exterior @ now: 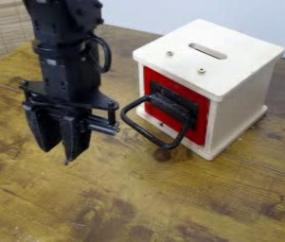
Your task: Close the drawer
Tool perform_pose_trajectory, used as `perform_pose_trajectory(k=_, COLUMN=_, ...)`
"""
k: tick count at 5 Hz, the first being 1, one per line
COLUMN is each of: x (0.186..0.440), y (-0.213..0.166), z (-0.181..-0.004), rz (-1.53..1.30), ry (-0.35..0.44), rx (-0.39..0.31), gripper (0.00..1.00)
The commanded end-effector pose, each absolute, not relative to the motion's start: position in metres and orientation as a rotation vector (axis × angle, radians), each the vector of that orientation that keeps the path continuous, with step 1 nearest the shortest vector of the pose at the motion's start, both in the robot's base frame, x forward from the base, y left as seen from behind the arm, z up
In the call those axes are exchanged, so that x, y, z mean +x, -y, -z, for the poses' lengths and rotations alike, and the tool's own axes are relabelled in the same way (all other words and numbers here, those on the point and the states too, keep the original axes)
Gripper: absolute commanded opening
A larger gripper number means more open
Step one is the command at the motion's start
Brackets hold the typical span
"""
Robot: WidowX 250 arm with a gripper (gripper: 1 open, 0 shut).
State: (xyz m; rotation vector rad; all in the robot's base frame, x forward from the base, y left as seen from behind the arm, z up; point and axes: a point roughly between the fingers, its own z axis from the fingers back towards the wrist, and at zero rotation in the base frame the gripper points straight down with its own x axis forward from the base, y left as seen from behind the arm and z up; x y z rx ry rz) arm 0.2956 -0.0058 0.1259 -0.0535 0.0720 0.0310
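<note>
Bare wooden table (119,194) lies before the drawer (193,112); its black loop handle (153,132) juts toward the tool (59,149), whose fingers stand slightly apart.

Surroundings of the work area

Desk: a yellow-brown wooden surface with visible grain and darker stains (119,203), extending across the lower part of the view and round the white box. Box: a small white housing with flat panels (246,90); its top bears one elongated slot (206,49) and two small round metallic fasteners, one near the front edge, the other between slot and front edge. Background: a pale, ribbed beige surface (3,33) at upper left; a plain whitish surface (221,8) at upper right, behind the box.
</note>
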Motion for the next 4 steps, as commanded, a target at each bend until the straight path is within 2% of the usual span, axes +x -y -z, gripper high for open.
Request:
perform_pose_trajectory(k=1, x=0.3032, y=-0.0024, z=-0.1558, rz=-0.059, ry=0.035, rx=-0.058, gripper=0.0)
perform_pose_trajectory(k=2, x=0.3047, y=-0.0028, z=-0.1579, rz=-0.061, ry=0.039, rx=-0.061, gripper=0.0)
perform_pose_trajectory(k=3, x=0.305, y=-0.0028, z=-0.1589, rz=-0.067, ry=0.047, rx=-0.061, gripper=1.0)
perform_pose_trajectory(k=4, x=0.3063, y=-0.0023, z=-0.1591, rz=-0.064, ry=0.052, rx=-0.057, gripper=0.0)
